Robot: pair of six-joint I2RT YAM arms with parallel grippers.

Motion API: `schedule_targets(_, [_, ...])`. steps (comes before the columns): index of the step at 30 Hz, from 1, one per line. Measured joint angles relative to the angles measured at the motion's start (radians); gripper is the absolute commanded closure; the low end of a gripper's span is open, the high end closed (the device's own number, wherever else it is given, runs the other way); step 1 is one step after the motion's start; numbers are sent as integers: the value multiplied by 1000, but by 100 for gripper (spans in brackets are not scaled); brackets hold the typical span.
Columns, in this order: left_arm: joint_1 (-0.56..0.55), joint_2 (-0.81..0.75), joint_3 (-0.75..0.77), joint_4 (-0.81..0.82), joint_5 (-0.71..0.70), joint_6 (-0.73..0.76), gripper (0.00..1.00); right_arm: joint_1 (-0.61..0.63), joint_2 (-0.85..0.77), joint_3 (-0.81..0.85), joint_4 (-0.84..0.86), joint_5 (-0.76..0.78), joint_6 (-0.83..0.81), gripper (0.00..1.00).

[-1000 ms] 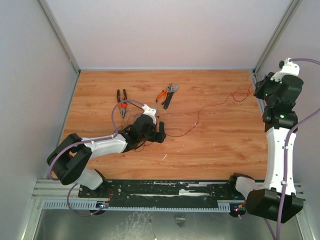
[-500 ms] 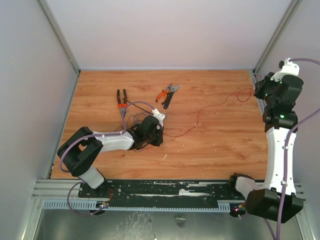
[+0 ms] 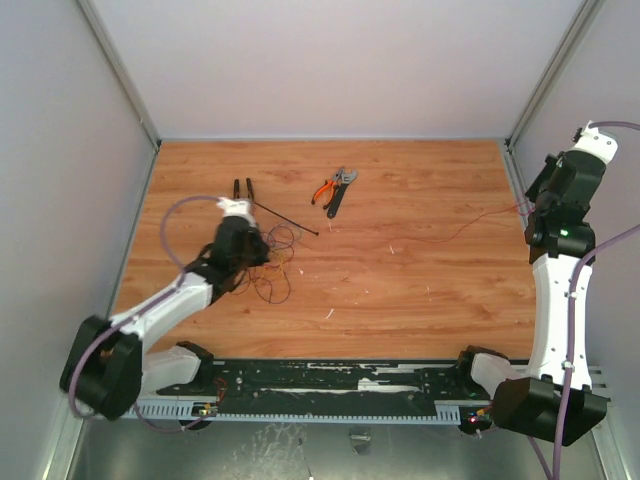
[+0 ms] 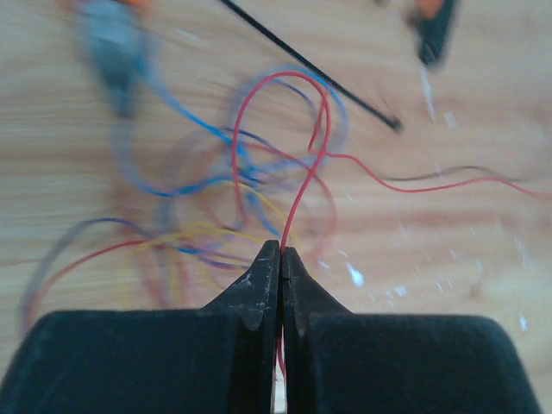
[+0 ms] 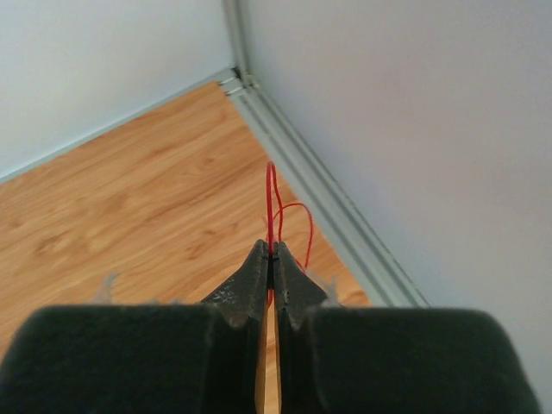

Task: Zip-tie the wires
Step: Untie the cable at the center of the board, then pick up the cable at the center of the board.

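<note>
Left arm, low and outstretched over wooden desk [image 3: 420, 290]: left tool [image 4: 280, 259] pinching a red strand of tangled thin multicoloured wires [image 3: 268, 262]. Right arm, upright by right wall: right tool [image 5: 270, 259] pinching another red strand. Thin black plastic zip tie [image 3: 286, 218]: flat on desk, just beyond the tangle.

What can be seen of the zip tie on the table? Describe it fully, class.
The zip tie is a thin, straight black strip, plastic by its look, open and not looped. It lies flat on the wooden table, slanting from near the orange-handled pliers toward the left. The farthest loops of the wires reach it; whether they touch cannot be told. Nothing grips it.
</note>
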Motion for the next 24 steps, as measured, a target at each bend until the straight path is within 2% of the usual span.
schedule_targets(4, [216, -187, -78, 1, -9, -68, 100, 0, 4, 0, 0, 121, -18, 100])
schedule_targets(7, [327, -259, -80, -4, -9, -95, 100, -1, 14, -1, 0, 190, -30, 100])
schedule_targets(10, [407, -291, -71, -6, -5, -114, 100, -1, 20, -8, -1, 234, -37, 100])
schedule_targets(13, [447, -286, -50, -5, 10, -121, 100, -3, 16, -16, 9, 198, -37, 100])
schedule_targets(17, [451, -269, -43, 2, 48, -130, 68, -4, -5, -47, 21, 56, -28, 100])
schedule_targets(20, [451, -254, -43, 2, 87, -132, 30, -4, -6, -48, 31, -76, -13, 100])
schedule_targets(21, [451, -253, -43, 1, 95, -129, 20, -4, -6, -48, 33, -121, -10, 100])
schedule_targets(24, [451, -254, -43, -10, 108, -122, 3, -4, -6, -48, 36, -236, -1, 100])
